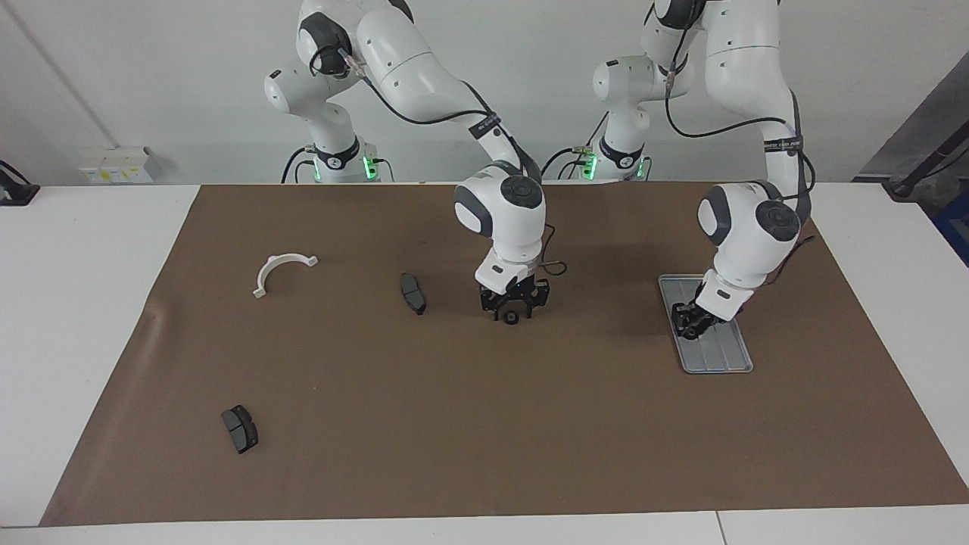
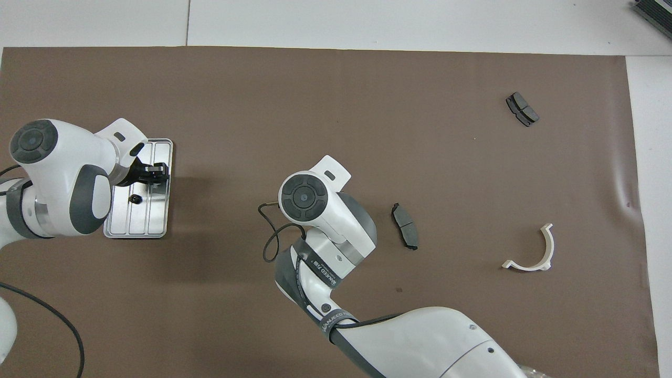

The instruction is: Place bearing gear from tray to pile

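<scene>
right claw (image 1: 513, 309) spread over gear (image 1: 512, 317) | left claw (image 1: 690, 321) over tray (image 1: 725, 356), about half open

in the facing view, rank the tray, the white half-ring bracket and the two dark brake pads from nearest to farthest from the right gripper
1. The brake pad beside the right gripper, mid-table.
2. The tray toward the left arm's end, under the left gripper.
3. The white half-ring bracket, toward the right arm's end.
4. The other brake pad, farthest from the robots.
</scene>
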### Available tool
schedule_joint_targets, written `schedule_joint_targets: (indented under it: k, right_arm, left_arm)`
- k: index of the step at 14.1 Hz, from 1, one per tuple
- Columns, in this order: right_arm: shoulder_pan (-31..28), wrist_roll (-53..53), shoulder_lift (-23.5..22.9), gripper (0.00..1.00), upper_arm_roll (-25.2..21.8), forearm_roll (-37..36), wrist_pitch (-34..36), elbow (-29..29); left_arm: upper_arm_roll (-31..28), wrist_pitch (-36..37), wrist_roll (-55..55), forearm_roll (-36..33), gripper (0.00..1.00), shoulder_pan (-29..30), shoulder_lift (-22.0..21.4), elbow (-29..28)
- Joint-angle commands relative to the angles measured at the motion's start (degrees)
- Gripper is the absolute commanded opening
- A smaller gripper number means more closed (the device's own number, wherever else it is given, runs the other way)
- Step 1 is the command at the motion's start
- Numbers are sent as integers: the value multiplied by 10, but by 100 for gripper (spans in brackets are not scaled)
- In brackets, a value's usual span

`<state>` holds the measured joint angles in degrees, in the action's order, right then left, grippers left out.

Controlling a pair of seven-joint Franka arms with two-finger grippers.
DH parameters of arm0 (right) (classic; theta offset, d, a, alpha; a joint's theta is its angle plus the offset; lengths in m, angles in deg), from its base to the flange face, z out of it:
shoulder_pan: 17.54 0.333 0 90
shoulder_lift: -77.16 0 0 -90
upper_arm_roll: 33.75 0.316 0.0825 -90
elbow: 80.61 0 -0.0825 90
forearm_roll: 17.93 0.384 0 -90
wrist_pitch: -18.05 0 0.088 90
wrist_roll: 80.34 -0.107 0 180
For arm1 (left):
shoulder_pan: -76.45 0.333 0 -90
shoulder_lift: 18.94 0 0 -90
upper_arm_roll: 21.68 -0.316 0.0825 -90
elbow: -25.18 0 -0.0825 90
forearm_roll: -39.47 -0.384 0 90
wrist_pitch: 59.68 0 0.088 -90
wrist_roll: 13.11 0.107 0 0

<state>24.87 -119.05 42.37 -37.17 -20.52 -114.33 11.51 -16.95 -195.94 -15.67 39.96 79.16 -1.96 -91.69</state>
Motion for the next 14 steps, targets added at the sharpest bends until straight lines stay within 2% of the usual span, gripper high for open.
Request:
schedule_joint_targets:
  k: [1,2,3,5,10,12,14]
  right_arm:
    - [-5,7,8,66,4,-10,7,3]
    - [-5,10,8,59,4,-10,7,3]
    - [-5,10,8,47,4,-10,6,3]
    - [-5,9,8,0,4,-10,5,3]
    - [-11,8,13,0,3,-10,14,-8]
    - [-28,10,46,0,-3,-10,45,-5]
    - [-74,45,94,0,-2,-10,70,11]
  left_arm:
    - [-1,-13,-10,-7,30,-1,-16,-23]
    - [-1,-11,-10,-7,24,-1,-16,-21]
    - [-1,-11,-10,-7,18,-1,-15,-19]
    - [0,-7,-10,-7,9,-2,-12,-6]
    - [3,57,-26,13,6,-11,2,80]
    - [4,66,-72,13,6,-37,2,95]
    - [3,66,-145,13,7,-77,-1,96]
